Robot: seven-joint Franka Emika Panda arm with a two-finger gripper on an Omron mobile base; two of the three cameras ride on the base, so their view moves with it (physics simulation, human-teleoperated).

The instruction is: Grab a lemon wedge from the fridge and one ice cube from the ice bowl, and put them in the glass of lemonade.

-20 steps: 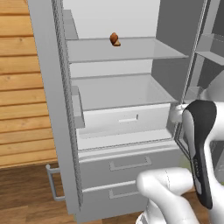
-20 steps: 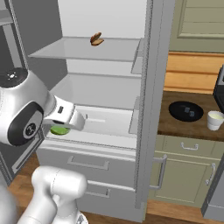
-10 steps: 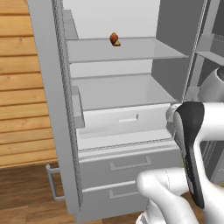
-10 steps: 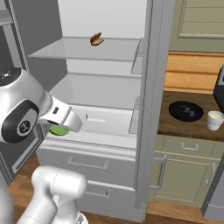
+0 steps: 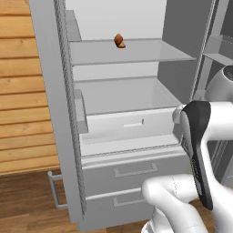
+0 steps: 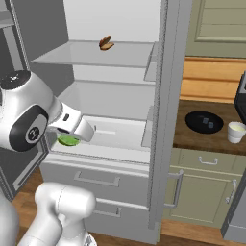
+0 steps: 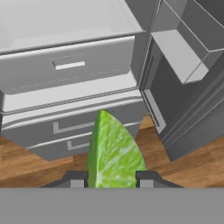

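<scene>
Wedge [image 7: 113, 151] is in the gripper [image 7: 110, 179]: hand view shows it pinched between the two fingertips [image 7: 75, 178], jaws partly closed on it, wedge pointing away from the hand. In the right base view the same green wedge [image 6: 68, 140] sits at the end of the arm, in the air well out in front of the fridge [image 6: 161, 96]. Fridge doors open.

Progress, judging from this:
- wedge pick: done, grip looks solid and centred
- wedge into glass: not yet
- ice cube pick: not yet
- ice cube into glass: not yet

Glass [image 6: 236, 132] is on the counter right of the fridge, just beside the black bowl [image 6: 204, 122]. Two pale cubes [image 6: 207, 121] are in the bowl, untouched. Both are well apart from the gripper, with the open fridge door edge between them.

Brown lump [image 6: 105, 43] on the upper shelf is not ours, ignore.

So roughly a quarter through. Next needs a carry across to the counter, clearing that door edge, then a drop over a mouth not much wider than the wedge.
</scene>
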